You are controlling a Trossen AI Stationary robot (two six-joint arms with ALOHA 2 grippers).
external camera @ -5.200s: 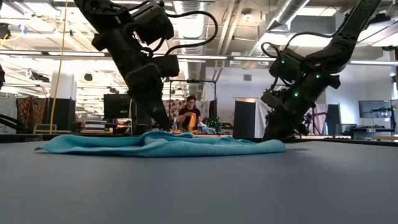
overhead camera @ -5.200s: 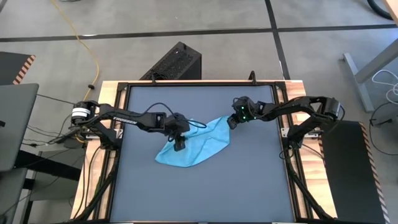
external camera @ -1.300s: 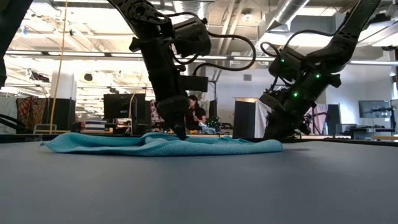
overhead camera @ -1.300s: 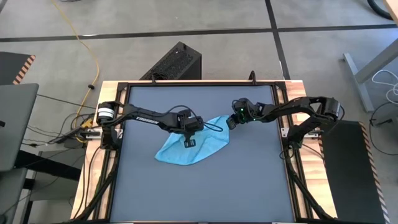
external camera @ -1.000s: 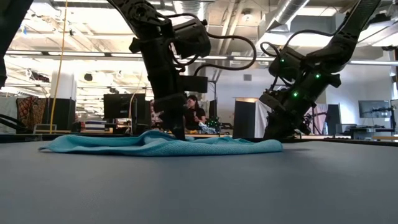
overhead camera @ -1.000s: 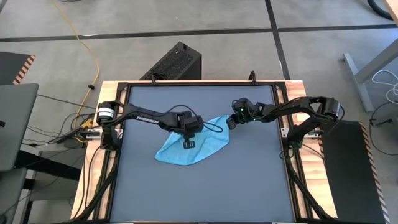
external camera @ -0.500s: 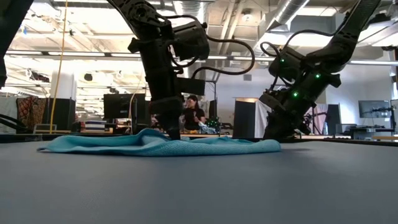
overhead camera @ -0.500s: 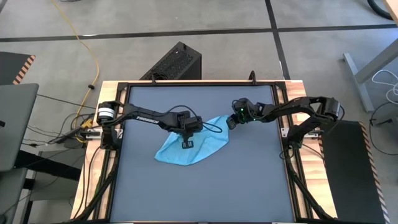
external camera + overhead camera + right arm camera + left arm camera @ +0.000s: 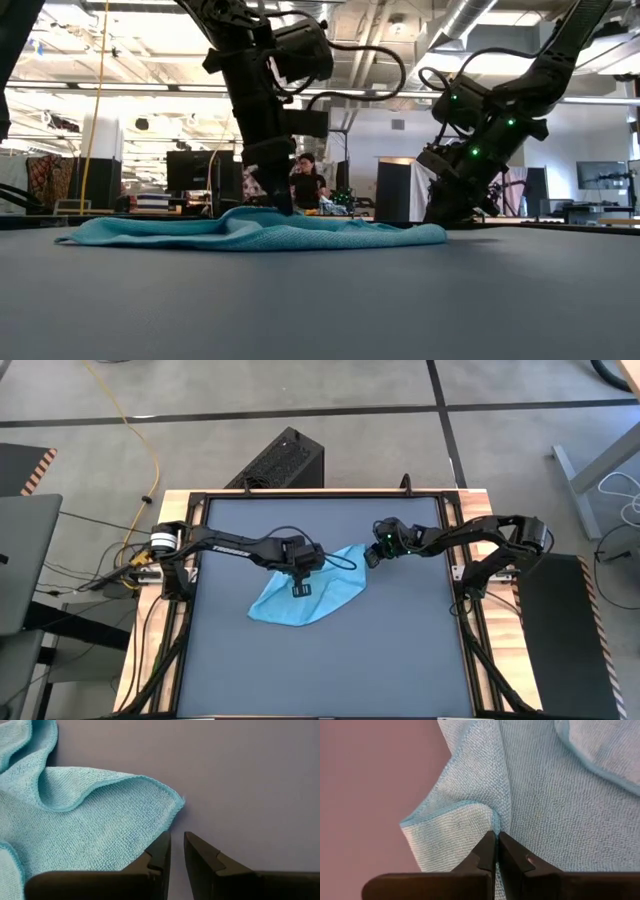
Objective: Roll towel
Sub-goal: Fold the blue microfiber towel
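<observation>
The sky-blue towel (image 9: 322,600) lies crumpled and mostly flat in the middle of the dark table (image 9: 400,660). My left gripper (image 9: 299,589) stands over the towel's left-middle part, shut on a raised fold. My right gripper (image 9: 371,557) is at the towel's far right corner (image 9: 175,802), pointing down at the table. Its fingers are a narrow gap apart with only bare tabletop between them. One fingertip (image 9: 161,845) overlaps the towel's edge in the right wrist view. My left gripper pinches a small raised fold of the towel (image 9: 495,822) between its two fingertips, near a turned-over edge. The fingers come from above, slanting in from the table's left. The fold stands up slightly under them, and the rest of the towel lies slack on the table. My right gripper has one fingertip at the towel's edge; whether it touches the cloth cannot be told.
Bare tabletop surrounds the towel, with wide room toward the near edge (image 9: 330,690). The table's black frame (image 9: 190,610) runs along both sides. In the low view a person (image 9: 305,185) shows in the room beyond the table.
My left gripper has moved a little sideways, and the fold of towel under it now stands slightly higher. The rest of the towel stays on the table.
</observation>
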